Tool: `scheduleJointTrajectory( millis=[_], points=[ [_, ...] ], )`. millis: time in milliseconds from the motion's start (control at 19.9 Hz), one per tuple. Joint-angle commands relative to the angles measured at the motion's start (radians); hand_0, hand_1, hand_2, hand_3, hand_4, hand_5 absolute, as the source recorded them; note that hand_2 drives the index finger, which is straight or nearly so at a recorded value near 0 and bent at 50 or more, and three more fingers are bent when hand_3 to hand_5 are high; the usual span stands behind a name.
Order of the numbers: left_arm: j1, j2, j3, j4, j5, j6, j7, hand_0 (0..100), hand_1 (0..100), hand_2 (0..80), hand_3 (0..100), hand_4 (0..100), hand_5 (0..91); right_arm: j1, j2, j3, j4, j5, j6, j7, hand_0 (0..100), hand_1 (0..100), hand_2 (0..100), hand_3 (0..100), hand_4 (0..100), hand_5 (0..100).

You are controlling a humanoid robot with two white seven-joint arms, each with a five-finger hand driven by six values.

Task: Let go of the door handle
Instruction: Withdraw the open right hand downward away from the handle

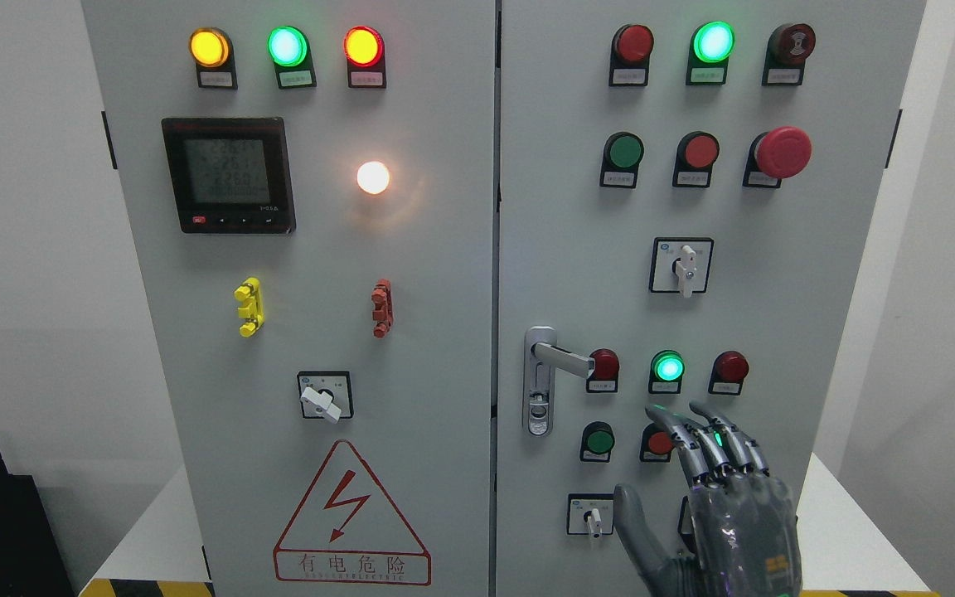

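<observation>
The right hand (714,489) is open, fingers stretched up and holding nothing, well clear of the door handle (556,358), which juts level from its plate near the right door's inner edge. Letting go looks done; what remains is probably just drawing the hand back. The handle lies at ten o'clock from the hand. Fingertips sit close to the red button (658,442) and green lamp (667,367), so pull straight away
</observation>
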Motion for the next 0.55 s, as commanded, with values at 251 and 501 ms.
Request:
scheduleJointTrajectory(
  millis=[251,501],
  points=[
    [-0.001,0.000,-0.012,-0.015,0.000,0.000,-0.001,12,39,0.0,0,0,0.0,-0.014,-0.001,-0.083,-0.019,-0.021,-0.006,0.005,43,4,0,0,0,0],
    [-0.001,0.000,-0.012,-0.015,-0.001,0.000,-0.001,12,39,0.0,0,0,0.0,-0.016,0.000,-0.083,-0.017,-0.021,-0.006,0.005,41,7,0,0,0,0]
  ],
)
